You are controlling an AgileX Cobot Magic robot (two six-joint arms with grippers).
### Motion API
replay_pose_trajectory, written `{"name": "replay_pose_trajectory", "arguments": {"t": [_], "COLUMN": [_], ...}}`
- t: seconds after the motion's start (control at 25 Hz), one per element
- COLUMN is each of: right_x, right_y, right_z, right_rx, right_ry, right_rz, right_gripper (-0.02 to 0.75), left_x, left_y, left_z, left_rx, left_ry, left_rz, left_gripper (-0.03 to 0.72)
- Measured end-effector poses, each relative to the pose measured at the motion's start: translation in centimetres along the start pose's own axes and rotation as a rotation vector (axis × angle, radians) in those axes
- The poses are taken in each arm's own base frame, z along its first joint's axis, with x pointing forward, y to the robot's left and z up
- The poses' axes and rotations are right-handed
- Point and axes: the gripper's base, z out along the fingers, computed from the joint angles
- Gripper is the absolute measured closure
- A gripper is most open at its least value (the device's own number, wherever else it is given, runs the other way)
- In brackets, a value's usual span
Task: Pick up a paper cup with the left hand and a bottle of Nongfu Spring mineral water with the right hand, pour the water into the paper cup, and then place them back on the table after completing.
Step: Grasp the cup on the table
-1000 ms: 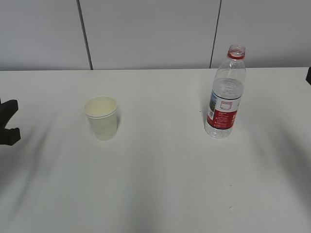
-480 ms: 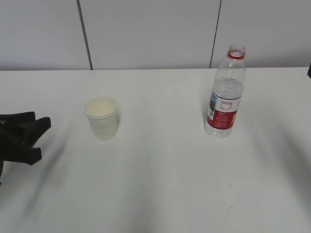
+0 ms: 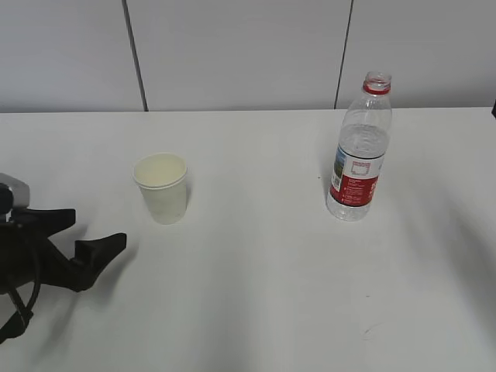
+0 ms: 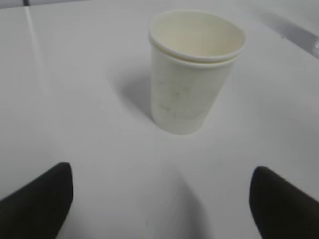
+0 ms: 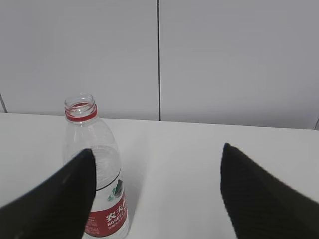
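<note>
A pale paper cup (image 3: 161,188) stands upright on the white table (image 3: 256,302), left of centre. A clear water bottle (image 3: 359,151) with a red label and no cap stands upright at the right. My left gripper (image 3: 89,231) is open and empty, low at the table's left, short of the cup. In the left wrist view the cup (image 4: 192,74) stands ahead of the open left gripper (image 4: 162,199), apart from it. My right gripper (image 5: 157,191) is open and empty. The bottle (image 5: 97,169) stands beyond its left finger (image 5: 55,199), which partly hides it.
A grey panelled wall (image 3: 232,46) runs behind the table's far edge. Only a dark sliver of the right arm (image 3: 493,112) shows at the right edge of the exterior view.
My left gripper has moved in from the left edge toward the cup, and more of its arm shows. The cup and bottle have not moved.
</note>
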Motion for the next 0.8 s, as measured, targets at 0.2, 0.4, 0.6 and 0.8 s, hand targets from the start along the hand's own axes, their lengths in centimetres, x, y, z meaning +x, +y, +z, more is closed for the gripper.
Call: {"name": "replay_pose_trajectory", "arguments": {"t": [0.2,0.4,0.6,0.8], "right_x": [0.0,-0.2,-0.6,-0.7], "right_y": [0.0,0.0,0.0,0.0], "right_z": [0.0,0.0,0.0,0.0], "right_rx": [0.0,0.0,0.001,0.001], "right_ry": [-0.002,-0.019,-0.065,-0.08], "right_rz": [0.0,-0.002,-0.002,-0.002], "right_gripper": [0.165,0.165,0.165,0.165], "left_x": [-0.4,-1.0,-1.2,-1.4], "left_y": [0.7,1.0,0.2,-0.1], "left_z": [1.6,3.3,5.7,8.4], "left_rx": [0.028,0.06,0.095,0.1], "left_ry": [-0.016,-0.047,-0.061,-0.089], "left_rz": [0.034,0.07,0.089,0.094], "left_gripper": [0.036,0.041,0.047,0.059]}}
